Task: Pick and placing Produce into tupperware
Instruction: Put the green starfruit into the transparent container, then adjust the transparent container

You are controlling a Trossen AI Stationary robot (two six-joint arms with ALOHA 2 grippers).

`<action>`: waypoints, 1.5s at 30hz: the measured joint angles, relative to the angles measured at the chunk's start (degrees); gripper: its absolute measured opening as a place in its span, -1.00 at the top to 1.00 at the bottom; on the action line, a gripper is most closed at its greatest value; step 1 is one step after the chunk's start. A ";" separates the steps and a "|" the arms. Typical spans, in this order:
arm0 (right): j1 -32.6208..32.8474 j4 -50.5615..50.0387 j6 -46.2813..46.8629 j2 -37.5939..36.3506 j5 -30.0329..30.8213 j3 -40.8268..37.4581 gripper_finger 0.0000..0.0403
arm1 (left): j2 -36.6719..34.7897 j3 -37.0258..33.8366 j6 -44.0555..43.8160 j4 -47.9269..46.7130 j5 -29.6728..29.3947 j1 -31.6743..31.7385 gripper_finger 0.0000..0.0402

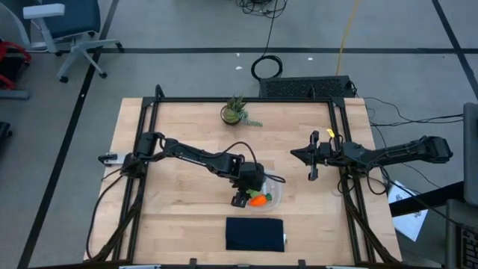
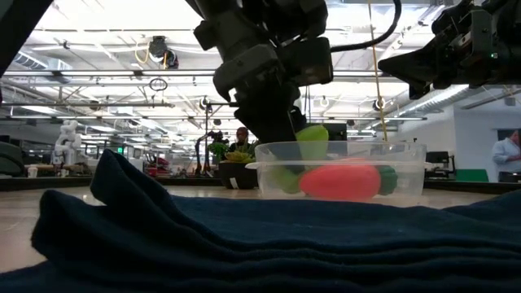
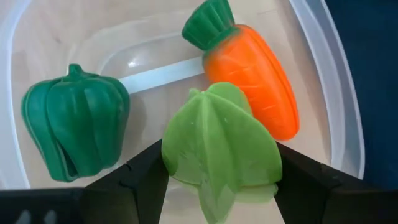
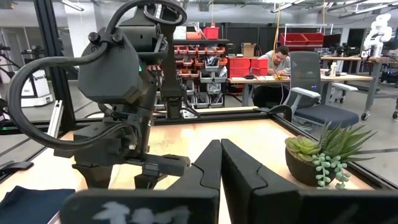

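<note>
**Leaf piece over the tub, two pieces already inside**

The flat lime-green leaf [image 3: 219,149] is pinched between the two dark fingers of the left gripper [image 1: 240,199], right above the clear plastic tub [image 3: 339,112]. From the left wrist view it hangs over the tub's floor, overlapping the carrot in the picture; I can't tell if it touches anything below.

Inside the tub, the orange carrot [image 3: 252,87] lies on the bottom with its green tip pointing away from the fingers. The dark green pepper-looking lump [image 3: 74,121] sits beside it, apart from the carrot, with bare tub floor between them.

From the low view the tub [image 2: 407,155] stands on the wooden table [image 1: 187,127], with the carrot [image 2: 340,181] showing through the front wall and the leaf [image 2: 312,140] poking up above the rim under the left arm.

Just in front of the tub lies a folded dark cloth [image 1: 255,234], close to the table's near edge.

My right gripper [image 1: 299,154] hovers well apart over the right side of the table, fingers pressed together with nothing between them. A small potted plant [image 1: 234,111] stands at the far edge of the table. A person [image 4: 278,59] sits at a desk in the room behind.
</note>
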 joint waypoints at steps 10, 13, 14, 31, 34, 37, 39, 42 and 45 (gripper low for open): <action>-0.02 -0.25 0.02 0.10 0.00 -0.02 1.00 | 2.18 0.01 0.70 0.89 -0.63 0.02 -0.20; -0.02 -0.45 0.02 0.17 0.00 0.00 1.00 | 2.09 0.00 0.73 1.08 -0.68 0.02 -0.20; -0.01 -0.39 0.02 0.24 0.00 -0.01 1.00 | 2.09 0.00 0.72 1.07 -0.68 0.02 -0.20; -0.01 -0.42 0.06 0.28 0.00 0.00 1.00 | 2.09 0.00 1.59 0.46 0.63 0.02 -0.48; -0.02 -0.42 0.07 0.28 0.00 -0.02 1.00 | 1.66 0.00 1.98 0.10 -0.61 0.02 -0.58; -0.02 -0.42 0.07 0.28 0.00 -0.01 1.00 | 0.73 0.15 2.23 -0.21 -2.98 0.02 -0.65; 0.00 -0.39 0.07 0.28 0.00 0.00 1.00 | -0.49 0.15 2.47 -1.47 -3.75 0.02 -0.67; -0.02 -0.42 0.07 0.43 0.00 -0.02 1.00 | -3.27 0.17 2.74 -2.20 -4.57 0.02 -0.67; -0.01 -0.43 0.07 0.63 -0.01 -0.01 1.00 | -6.43 0.25 3.29 -2.84 -4.59 0.02 -0.64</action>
